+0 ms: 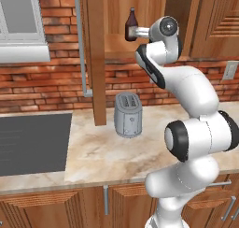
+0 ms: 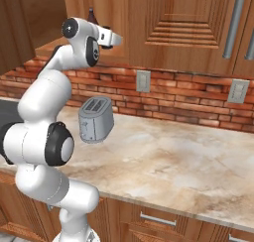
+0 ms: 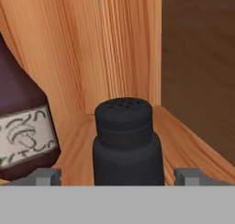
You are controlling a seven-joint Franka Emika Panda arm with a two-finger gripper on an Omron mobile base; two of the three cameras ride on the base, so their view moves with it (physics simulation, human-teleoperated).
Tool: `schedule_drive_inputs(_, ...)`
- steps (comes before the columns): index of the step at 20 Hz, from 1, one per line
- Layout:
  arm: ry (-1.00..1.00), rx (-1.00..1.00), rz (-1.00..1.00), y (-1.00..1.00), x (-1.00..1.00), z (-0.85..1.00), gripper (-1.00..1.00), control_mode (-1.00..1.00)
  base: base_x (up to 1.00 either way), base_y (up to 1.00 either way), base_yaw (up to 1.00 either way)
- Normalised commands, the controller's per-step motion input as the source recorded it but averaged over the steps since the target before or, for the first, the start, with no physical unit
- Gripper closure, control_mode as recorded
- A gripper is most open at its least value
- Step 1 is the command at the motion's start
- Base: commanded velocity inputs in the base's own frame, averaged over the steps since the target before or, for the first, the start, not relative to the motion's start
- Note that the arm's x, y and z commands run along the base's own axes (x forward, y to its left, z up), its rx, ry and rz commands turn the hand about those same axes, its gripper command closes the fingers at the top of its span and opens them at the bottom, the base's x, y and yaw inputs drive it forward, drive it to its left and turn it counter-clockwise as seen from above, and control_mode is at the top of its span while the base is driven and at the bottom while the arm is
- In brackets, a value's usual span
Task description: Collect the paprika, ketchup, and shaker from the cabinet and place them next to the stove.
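Straddling shaker (image 3: 126, 142) | black, perforated cap | claw (image 3: 118, 175) spread wide, gripping nothing | ketchup (image 3: 20, 126) beside

- The ketchup (image 3: 20, 126) is cut off by the hand view's left edge, its neck and cap out of frame.
- The shaker (image 3: 127, 142) loses its base at the bottom.
- In the right base view the arm hides most of the ketchup (image 2: 91, 14).
- The stove (image 1: 32, 140) runs off the left edge.

We count one ketchup (image 3: 20, 126) bottle and one shaker (image 3: 126, 140) in the cabinet (image 3: 114, 48). On the worktop (image 1: 140, 152) we count one toaster (image 1: 128, 114). Two wall outlets (image 2: 143, 81) sit on the brick.
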Motion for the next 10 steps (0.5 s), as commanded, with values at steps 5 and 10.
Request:
schedule_drive_inputs(5, 0.0, 0.0, 0.0, 0.0, 0.17, -0.03, 1.0, -1.0, 0.0, 0.0, 0.0)
schedule_drive_inputs(10, 0.0, 0.0, 0.0, 0.0, 0.15, 0.0, 1.0, -1.0, 0.0, 0.0, 0.0)
